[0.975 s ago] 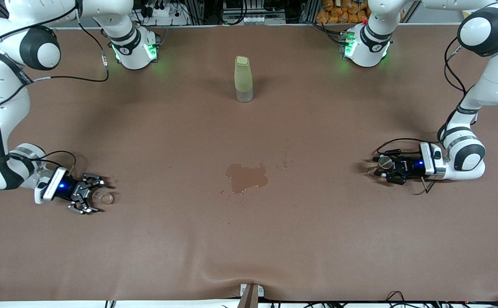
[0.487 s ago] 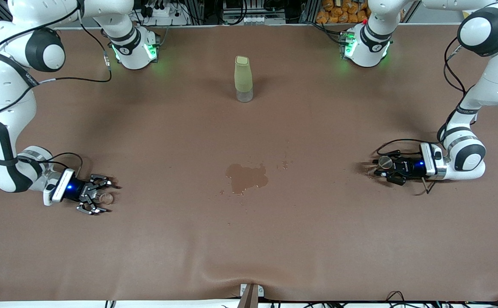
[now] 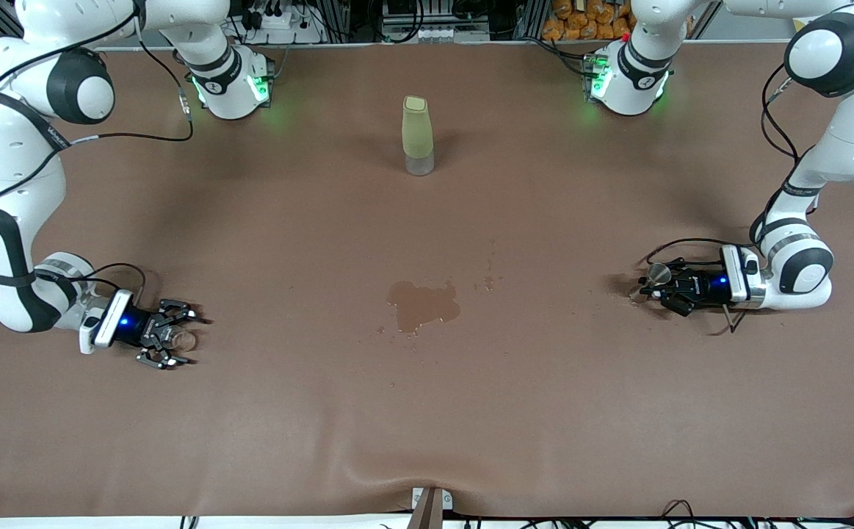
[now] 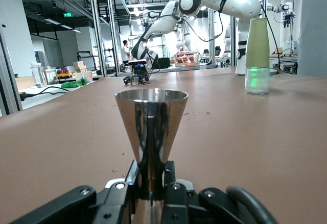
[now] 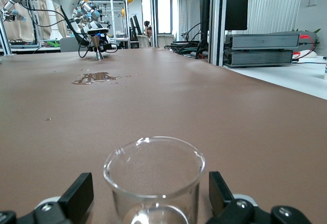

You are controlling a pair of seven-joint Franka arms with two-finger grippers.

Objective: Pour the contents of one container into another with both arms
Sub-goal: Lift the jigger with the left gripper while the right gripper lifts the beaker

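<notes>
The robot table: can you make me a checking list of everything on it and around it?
Surface: brown table, a wet spill mid-table, small drops beside it.
Job's things: silver jigger upright at the left arm's end; clear glass cup upright at the right arm's end, with no liquid visible in it.
Clutter: pale-green bottle standing farther from the front camera than the spill.
Grippers: left gripper shut on the jigger's narrow waist; right gripper open, one finger on each side of the cup, not touching.
Cables: black cables along both arms.
Surroundings: shelves and equipment along the robots' edge of the table.
</notes>
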